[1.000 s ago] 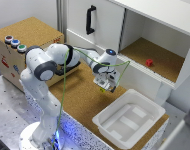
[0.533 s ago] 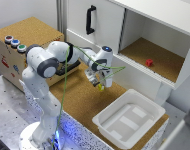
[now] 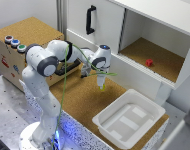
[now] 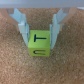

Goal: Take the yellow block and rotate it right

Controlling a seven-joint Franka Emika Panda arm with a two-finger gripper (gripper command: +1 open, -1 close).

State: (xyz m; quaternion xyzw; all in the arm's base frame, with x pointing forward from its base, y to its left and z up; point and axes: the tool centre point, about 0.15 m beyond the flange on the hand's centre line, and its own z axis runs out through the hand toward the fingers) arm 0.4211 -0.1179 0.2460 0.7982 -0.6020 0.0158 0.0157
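The yellow block (image 4: pixel 38 45) is a small bright cube with a dark T on its upper face. It sits between the two fingers of my gripper (image 4: pixel 39 37), which press against its sides. In the exterior view the gripper (image 3: pixel 101 85) points straight down over the cork surface, left of the white tray, with the yellow block (image 3: pixel 102 88) at its tips. The block is held up off the cork.
A white tray (image 3: pixel 106 120) lies on the cork at the exterior view's lower right. A small red block (image 3: pixel 149 62) sits in the open cabinet compartment behind. A cabinet door with a black handle (image 3: pixel 90 20) and a box with coloured buttons (image 3: pixel 15 42) stand nearby.
The gripper has shifted only slightly, carrying the yellow block with it.
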